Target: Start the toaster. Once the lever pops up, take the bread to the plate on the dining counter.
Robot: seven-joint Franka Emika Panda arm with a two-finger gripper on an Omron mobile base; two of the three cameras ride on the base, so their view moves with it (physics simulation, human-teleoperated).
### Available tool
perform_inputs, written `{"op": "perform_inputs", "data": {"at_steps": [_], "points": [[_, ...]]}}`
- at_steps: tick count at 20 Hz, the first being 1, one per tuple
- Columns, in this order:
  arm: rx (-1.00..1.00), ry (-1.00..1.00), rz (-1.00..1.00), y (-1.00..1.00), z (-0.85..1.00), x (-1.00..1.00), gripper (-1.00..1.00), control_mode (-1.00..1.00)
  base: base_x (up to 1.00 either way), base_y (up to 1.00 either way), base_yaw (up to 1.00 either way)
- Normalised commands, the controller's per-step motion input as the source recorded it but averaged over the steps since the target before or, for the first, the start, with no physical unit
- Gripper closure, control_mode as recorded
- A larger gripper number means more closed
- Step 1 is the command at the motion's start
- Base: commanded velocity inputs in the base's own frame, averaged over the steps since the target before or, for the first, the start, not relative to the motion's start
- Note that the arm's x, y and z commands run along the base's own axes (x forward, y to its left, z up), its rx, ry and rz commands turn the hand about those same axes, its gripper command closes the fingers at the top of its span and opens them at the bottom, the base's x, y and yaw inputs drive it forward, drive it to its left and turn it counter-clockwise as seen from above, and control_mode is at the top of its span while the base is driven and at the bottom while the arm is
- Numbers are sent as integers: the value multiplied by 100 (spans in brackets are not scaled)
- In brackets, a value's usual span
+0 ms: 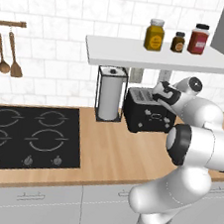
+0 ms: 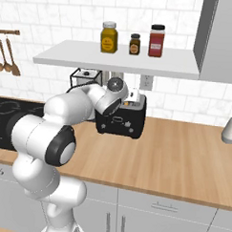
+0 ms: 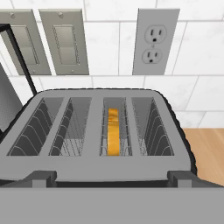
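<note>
The paper-towel holder [image 1: 110,95] stands just left of the toaster [image 1: 146,110] on the table [image 1: 114,149]. The tool [image 3: 112,183] hovers over the toaster's front edge, tips spread and empty. The bread [image 3: 113,132] sits low in a right-hand slot. Probably the lever wants pressing straight down, though it is hidden.

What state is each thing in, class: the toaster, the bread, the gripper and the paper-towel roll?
toaster: upright on the counter, one slot filled, the others empty.
bread: standing on edge, sunk inside a slot.
gripper: open, poised over the toaster's front edge, holding nothing.
paper-towel roll: upright in its holder beside the toaster.
</note>
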Motion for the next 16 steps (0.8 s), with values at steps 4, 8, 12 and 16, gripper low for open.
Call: {"op": "perform_inputs", "data": {"at_steps": [4,8,12,16], "points": [[0,0,0,0,0,0,-100,-100,0,0,0],[0,0,0,0,0,0,-100,-100,0,0,0],[0,0,0,0,0,0,-100,-100,0,0,0],[0,0,0,0,0,0,-100,-100,0,0,0]]}}
